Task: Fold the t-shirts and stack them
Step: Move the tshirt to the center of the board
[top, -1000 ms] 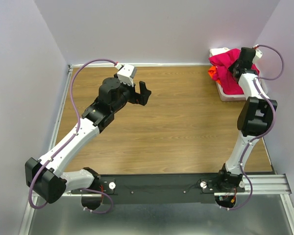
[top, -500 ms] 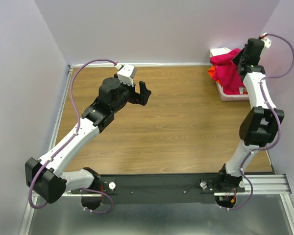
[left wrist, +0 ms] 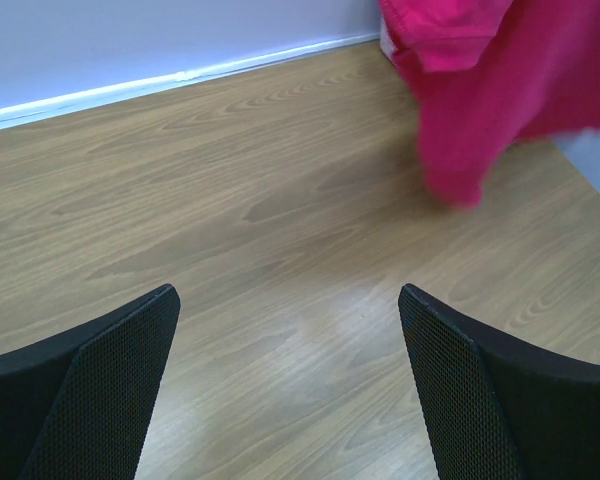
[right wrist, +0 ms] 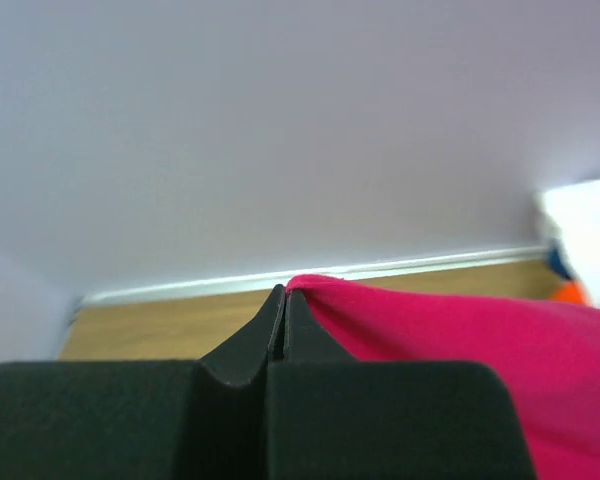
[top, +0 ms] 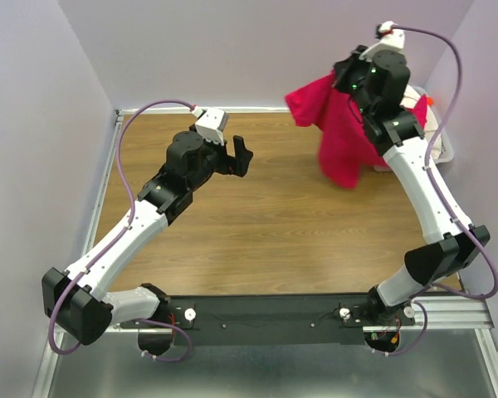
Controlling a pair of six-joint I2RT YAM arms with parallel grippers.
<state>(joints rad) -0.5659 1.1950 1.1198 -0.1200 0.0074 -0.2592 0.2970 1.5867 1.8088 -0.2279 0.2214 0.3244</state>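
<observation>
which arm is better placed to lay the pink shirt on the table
Right, probably: the right jaws are shut on the pink t-shirt, which hangs above the table. The left jaws stand open and empty, apart from the cloth.

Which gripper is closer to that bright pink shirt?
Right. The right gripper pinches the pink t-shirt, holding it aloft; the left gripper sits open, apart, to its left.

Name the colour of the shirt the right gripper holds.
The shirt is crimson-pink, clearest in the top view.
</observation>
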